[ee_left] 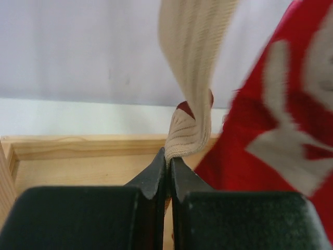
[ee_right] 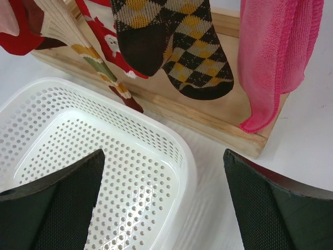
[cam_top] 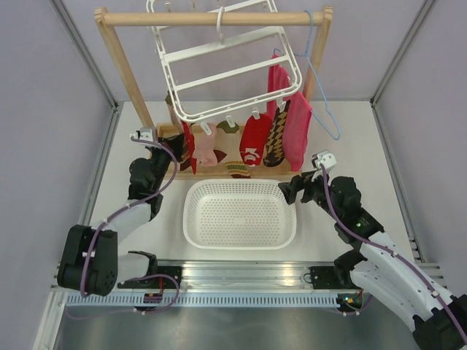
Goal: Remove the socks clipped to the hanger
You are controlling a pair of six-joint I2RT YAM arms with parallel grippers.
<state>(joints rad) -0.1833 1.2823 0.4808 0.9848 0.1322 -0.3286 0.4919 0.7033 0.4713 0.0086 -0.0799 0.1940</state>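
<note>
The small socks (red with white marks, pale pink, brown-and-cream diamond) hang in a row from the clips of the large white plastic drying hanger. The hanger is hooked on the top bar of the wooden rack. Each sock's long axis runs vertically, cuff up at its clip and toe down toward the rack's base board.

At the rack's left end, the left gripper has its fingers pressed together. Their tips touch the middle of a cream ribbed sock, but I cannot tell whether cloth is caught. In front of the rack's right end, the right gripper has its fingers spread wide.

A large pink cloth hangs at that right end. A white perforated basket sits just in front of the base on the pale surface, between plain lilac-grey walls.
</note>
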